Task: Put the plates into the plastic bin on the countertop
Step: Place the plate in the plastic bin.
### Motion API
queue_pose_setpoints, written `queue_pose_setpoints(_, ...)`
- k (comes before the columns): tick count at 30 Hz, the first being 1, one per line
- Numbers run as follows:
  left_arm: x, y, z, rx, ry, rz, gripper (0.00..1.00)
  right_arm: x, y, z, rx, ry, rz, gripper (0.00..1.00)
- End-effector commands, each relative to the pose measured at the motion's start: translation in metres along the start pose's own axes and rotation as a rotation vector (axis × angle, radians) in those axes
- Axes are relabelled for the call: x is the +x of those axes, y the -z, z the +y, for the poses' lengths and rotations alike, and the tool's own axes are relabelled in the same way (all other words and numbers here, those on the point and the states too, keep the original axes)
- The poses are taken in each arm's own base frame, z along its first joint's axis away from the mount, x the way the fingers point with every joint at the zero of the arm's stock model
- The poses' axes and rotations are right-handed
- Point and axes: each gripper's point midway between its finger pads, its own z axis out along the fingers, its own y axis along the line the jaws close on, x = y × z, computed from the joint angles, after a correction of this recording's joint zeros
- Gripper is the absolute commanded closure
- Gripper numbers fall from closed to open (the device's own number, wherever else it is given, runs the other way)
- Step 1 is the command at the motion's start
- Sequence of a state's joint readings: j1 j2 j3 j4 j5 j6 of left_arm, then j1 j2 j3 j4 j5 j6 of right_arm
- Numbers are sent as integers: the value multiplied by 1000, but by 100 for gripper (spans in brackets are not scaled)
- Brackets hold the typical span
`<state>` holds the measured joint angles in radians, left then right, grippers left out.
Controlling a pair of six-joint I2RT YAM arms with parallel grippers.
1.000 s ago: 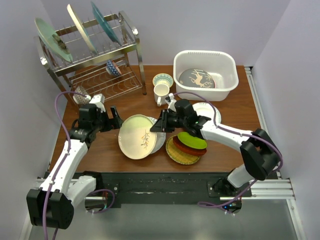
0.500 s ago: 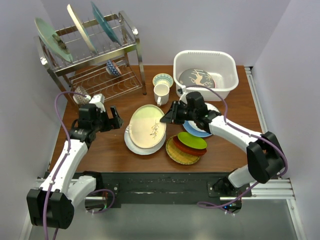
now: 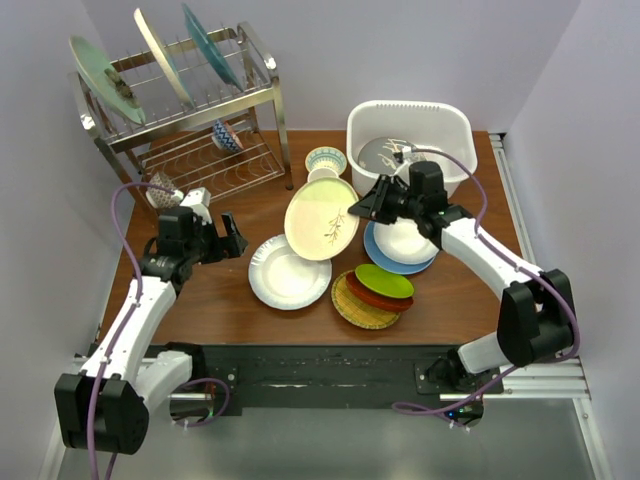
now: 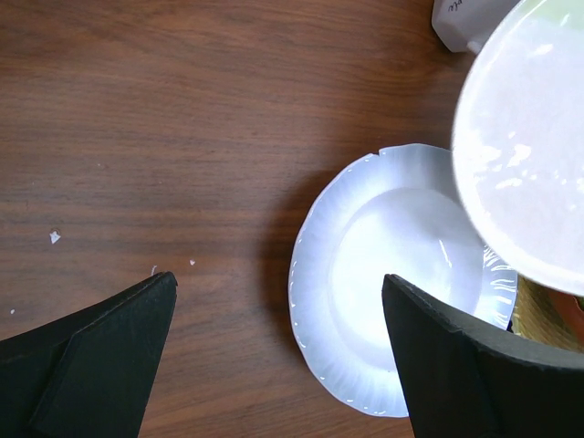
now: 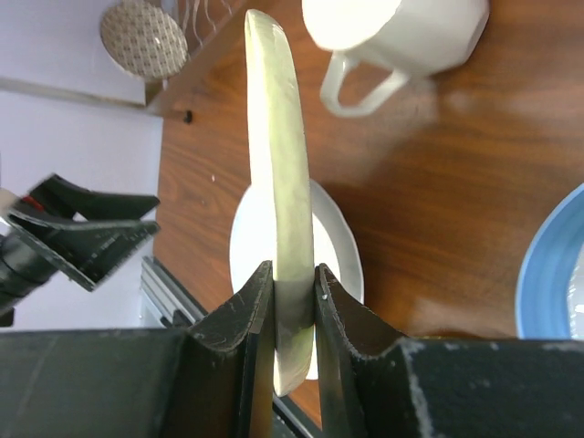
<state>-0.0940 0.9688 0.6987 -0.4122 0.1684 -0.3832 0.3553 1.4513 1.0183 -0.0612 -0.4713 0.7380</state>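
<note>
One twig plate (image 3: pixel 322 218) aloft, one deer plate (image 3: pixel 385 155) in the plastic bin (image 3: pixel 410 105).
Our right gripper (image 3: pixel 375 203) pinches the first, our left gripper (image 3: pixel 232 238) gapes (we count perhaps six more on the countertop (image 3: pixel 220 300)).

No writing, number or brand can be read anywhere in these views. In the left wrist view, a white object (image 4: pixel 470 18) at the top edge carries a few small dark marks near its corner that may be print, but they are too blurred and too cut off to make out. The cream plate (image 3: pixel 322 218) bears only a drawn twig.
</note>
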Motion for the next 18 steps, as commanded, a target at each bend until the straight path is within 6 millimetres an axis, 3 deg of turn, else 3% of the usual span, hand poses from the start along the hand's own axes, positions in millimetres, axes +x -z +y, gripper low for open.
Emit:
queue_pose_setpoints(1,-9,0,-3,22,4,-28,0,-58,28,58,-184,91,-126,100)
queue_pose_setpoints(18,-8,-2,-4,29,7,-18,0,-129,49,33,-179,28,-245,100)
